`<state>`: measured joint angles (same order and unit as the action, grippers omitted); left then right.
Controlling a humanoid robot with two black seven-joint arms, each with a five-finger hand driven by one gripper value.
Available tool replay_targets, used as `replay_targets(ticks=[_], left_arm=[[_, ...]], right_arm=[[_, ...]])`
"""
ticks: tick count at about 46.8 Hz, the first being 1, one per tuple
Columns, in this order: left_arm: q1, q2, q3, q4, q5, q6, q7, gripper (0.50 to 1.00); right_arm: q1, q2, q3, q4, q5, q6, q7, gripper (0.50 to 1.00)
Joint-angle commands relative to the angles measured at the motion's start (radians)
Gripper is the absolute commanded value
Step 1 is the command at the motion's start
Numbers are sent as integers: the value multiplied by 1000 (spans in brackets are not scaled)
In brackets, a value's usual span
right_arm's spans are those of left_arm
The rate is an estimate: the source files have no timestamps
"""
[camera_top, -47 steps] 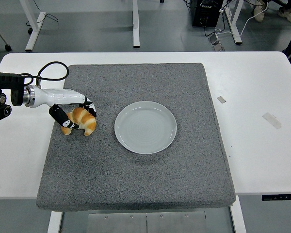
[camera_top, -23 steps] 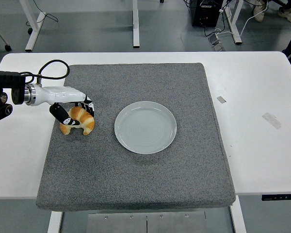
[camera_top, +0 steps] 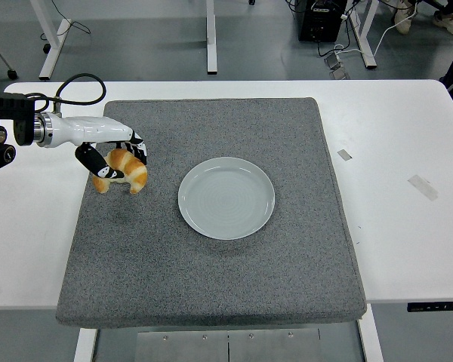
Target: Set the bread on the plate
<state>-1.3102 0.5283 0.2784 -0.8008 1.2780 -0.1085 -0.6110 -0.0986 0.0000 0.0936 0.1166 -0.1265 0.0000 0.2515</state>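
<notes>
Golden bread (camera_top: pixel 121 171) sits in your left hand (camera_top: pixel 113 158), fingers clenched around it from above, at the left side of the grey mat (camera_top: pixel 211 279). It looks raised just off the mat, judging by the shadow below, so it can travel without dragging. The plate (camera_top: pixel 226 197) waits empty to its right, mid-mat, so carry rightward and lower there.
</notes>
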Motion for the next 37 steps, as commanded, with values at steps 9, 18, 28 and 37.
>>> replay_targets(ticks=[9,18,28,37], left_arm=[[-81,24,2,-9,-5,-19,0,500],[-153,32,1,-9,-8,-50,0,500],[-239,30,-1,-8,-45,-96,0,500],[-280,6,-2,-8,-49,-103,0,500]], right_arm=[[0,0,0,0,1,0,0,1000],[-1,0,0,0,1,0,0,1000],[-1,0,0,0,1,0,0,1000],[0,0,0,0,1,0,0,1000]])
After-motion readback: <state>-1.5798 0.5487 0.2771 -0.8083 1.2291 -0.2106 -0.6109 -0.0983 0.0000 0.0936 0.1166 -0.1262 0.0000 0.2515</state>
